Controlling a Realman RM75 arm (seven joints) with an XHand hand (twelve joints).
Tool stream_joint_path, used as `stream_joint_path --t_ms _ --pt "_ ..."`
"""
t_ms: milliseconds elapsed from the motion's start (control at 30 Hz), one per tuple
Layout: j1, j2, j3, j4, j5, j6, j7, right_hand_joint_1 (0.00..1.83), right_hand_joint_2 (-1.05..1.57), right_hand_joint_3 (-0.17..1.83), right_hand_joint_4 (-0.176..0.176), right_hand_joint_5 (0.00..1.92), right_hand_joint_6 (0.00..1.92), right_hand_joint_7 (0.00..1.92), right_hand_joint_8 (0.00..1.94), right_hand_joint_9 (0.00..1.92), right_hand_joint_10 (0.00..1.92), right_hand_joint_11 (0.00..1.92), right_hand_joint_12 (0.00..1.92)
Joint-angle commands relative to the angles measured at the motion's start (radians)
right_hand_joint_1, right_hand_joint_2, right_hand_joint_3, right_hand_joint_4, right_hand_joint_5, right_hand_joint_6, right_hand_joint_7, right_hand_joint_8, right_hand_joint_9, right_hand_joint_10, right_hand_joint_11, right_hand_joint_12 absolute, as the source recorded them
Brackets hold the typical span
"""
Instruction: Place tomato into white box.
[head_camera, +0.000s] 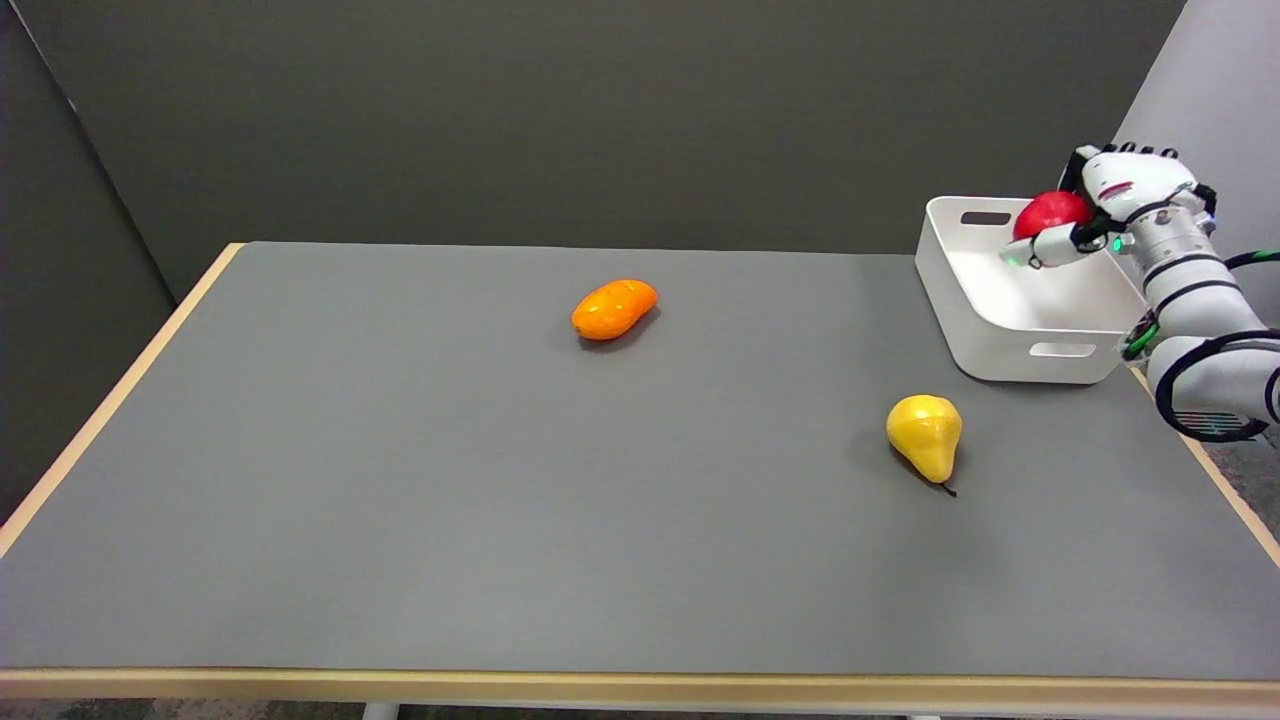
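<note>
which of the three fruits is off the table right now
The red tomato: the right hand holds it in the air over the white box. The orange fruit and the yellow pear both lie on the grey table.
</note>
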Motion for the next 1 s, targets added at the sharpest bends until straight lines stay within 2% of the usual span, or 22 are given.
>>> stream_joint_path --t_ms 33,133,200,267,333,500,700,767,833,900,933,1000 --pt "-0.029 0.026 0.015 -0.15 0.014 -0.044 -0.044 0.68 0.75 0.95 0.142 0.29 0.67 0.5 0.58 0.51 1.01 0.43 1.47" --pt "-0.058 0.032 0.057 -0.162 0.014 -0.054 -0.044 0.42 0.66 1.01 0.128 0.19 0.48 0.28 0.35 0.31 0.72 0.3 1.36" --pt "-0.072 0.032 0.069 -0.155 0.027 -0.073 -0.042 0.41 0.66 0.98 0.126 0.18 0.44 0.25 0.31 0.26 0.68 0.24 1.34" --pt "-0.075 0.032 0.07 -0.147 0.066 -0.088 -0.042 0.32 0.63 0.96 0.121 0.14 0.39 0.15 0.25 0.14 0.58 0.14 1.26" --pt "-0.076 0.035 0.066 -0.146 0.103 -0.099 -0.042 0.16 0.58 0.97 0.11 0.04 0.28 0.03 0.14 0.01 0.43 0.03 1.06" --pt "-0.122 0.043 0.101 -0.168 0.114 -0.06 -0.041 0.1 0.54 0.94 0.093 0.0 0.15 0.0 0.0 0.0 0.26 0.0 0.97" --pt "-0.193 0.06 0.198 -0.3 0.225 0.024 -0.045 0.09 0.55 0.94 0.084 0.0 0.12 0.0 0.0 0.0 0.17 0.0 0.91" --pt "-0.214 0.069 0.244 -0.358 0.282 0.065 -0.014 0.11 0.56 0.9 0.082 0.0 0.13 0.0 0.0 0.0 0.01 0.0 0.71" --pt "-0.237 0.079 0.274 -0.398 0.31 0.11 0.069 0.11 0.62 0.8 0.081 0.0 0.09 0.0 0.0 0.0 0.0 0.0 0.54" --pt "-0.254 0.089 0.289 -0.427 0.314 0.137 0.161 0.05 0.63 0.89 0.084 0.0 0.02 0.0 0.0 0.0 0.0 0.0 0.12" --pt "-0.264 0.096 0.289 -0.441 0.309 0.152 0.243 0.04 0.63 0.94 0.083 0.0 0.0 0.0 0.0 0.0 0.0 0.0 0.01" --pt "-0.275 0.106 0.289 -0.459 0.308 0.167 0.313 0.04 0.65 0.97 0.078 0.0 0.0 0.0 0.0 0.0 0.0 0.0 0.0"
